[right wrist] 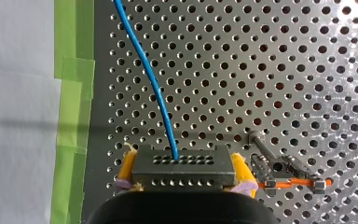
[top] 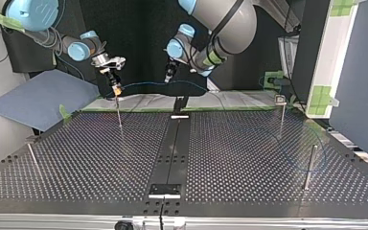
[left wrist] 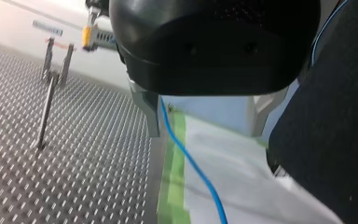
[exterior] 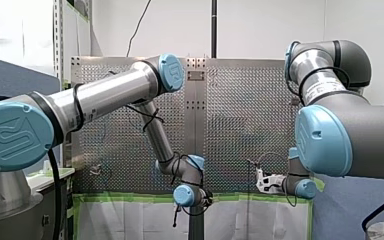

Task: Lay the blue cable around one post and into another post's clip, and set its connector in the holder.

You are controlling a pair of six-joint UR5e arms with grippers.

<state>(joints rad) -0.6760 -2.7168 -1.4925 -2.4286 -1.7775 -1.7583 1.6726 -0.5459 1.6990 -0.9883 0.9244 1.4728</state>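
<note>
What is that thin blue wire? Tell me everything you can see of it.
The blue cable is thin, smooth and flexible, like plastic-coated wire. One end enters a grey holed connector clamped between my right gripper's yellow pads. From there it curves above the perforated table, hangs in a slack arc toward my left gripper, passes beside one of its metal fingers and runs on over green tape.

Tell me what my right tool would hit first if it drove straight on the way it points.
Probably the perforated table: the right tool, shut on the connector, points down at it. The clip post stands close beside that line; depth is unclear.
</note>
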